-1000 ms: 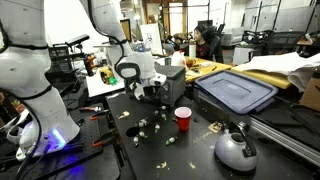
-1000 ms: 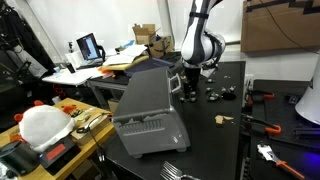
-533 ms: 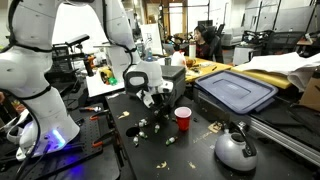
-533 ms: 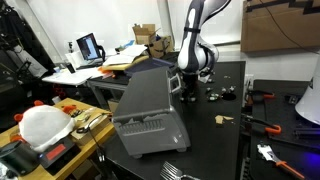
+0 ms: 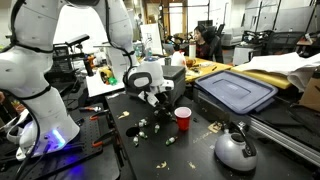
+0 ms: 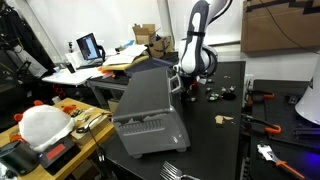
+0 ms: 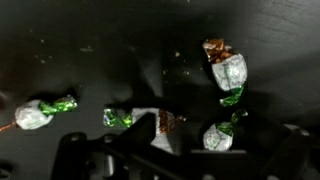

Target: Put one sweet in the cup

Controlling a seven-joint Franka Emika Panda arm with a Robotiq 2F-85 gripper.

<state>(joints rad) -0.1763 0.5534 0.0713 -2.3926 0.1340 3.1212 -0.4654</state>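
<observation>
Just ahead of the parted jaws lie several green-wrapped sweets.

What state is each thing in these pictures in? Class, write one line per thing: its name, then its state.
red cup: upright on the black table, mouth open, apart from the gripper.
sweets: wrapped, lying loose on the table.
gripper: low over the sweets; open.
silver kettle: upright on the table.
storage bin: lid on.
laptop: open, screen lit.
</observation>
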